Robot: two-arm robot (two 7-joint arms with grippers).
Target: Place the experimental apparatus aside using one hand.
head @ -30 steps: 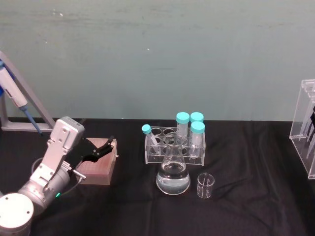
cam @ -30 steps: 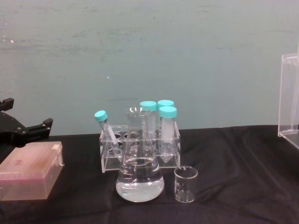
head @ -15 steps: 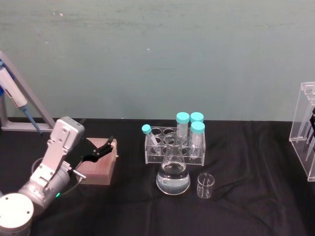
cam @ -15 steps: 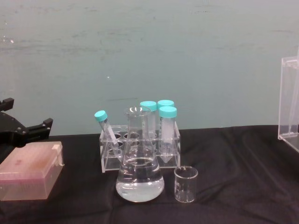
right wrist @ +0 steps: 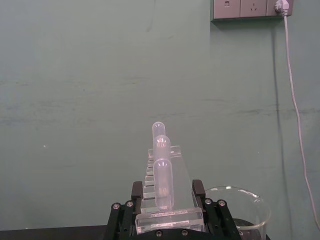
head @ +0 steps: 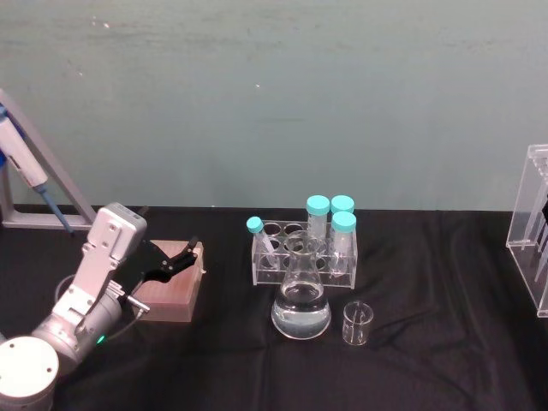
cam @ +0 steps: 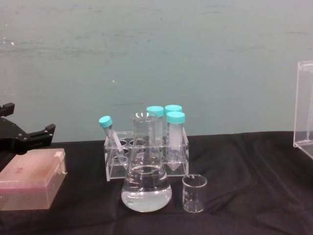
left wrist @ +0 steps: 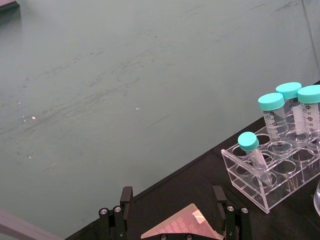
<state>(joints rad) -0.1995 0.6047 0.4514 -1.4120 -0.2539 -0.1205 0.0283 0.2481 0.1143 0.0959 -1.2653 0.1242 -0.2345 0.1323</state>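
Note:
My right gripper (right wrist: 168, 200) is shut on the base of the tall clear acrylic stand (right wrist: 165, 187), which carries plastic pipettes (right wrist: 161, 172). That stand (head: 533, 229) hangs at the far right edge of the head view and of the chest view (cam: 304, 105). The conical flask (head: 301, 301) with clear liquid stands mid-table, and the small glass beaker (head: 357, 324) sits just to its right. My left gripper (head: 184, 257) hovers open over a pink box (head: 171, 289) on the left.
An acrylic rack (head: 304, 250) of teal-capped tubes stands right behind the flask. A pipette on a grey stand (head: 26, 163) leans at the far left. A glass rim (right wrist: 235, 200) shows beside the right gripper. Black cloth covers the table (head: 428, 360).
The acrylic stand has drifted slightly to the right at the view's edge. The left arm, flask, beaker and tube rack have not moved.

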